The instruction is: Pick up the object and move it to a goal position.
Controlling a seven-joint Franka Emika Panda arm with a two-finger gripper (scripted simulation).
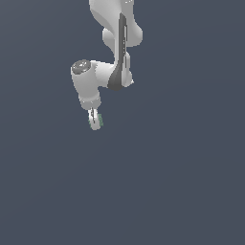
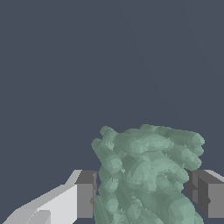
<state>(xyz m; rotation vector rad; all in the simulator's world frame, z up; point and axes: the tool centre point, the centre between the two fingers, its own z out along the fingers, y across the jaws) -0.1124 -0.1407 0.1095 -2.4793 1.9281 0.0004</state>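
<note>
exterior view: white robot arm [image 1: 112,57] entering from 12 o'clock, its gripper [image 1: 95,120] pointing toward 6 o'clock over a plain dark blue-grey background. the jaws are closed on the green lump [image 1: 97,122]. wrist view: the lump [image 2: 146,175] sits between both grey fingers [image 2: 85,194], touching each.

My gripper [image 1: 95,119] is white with dark grey fingertip pads [image 2: 85,194]. The object [image 2: 146,175] is mottled green with paler patches. Behind everything I see flat slate blue-grey.
</note>
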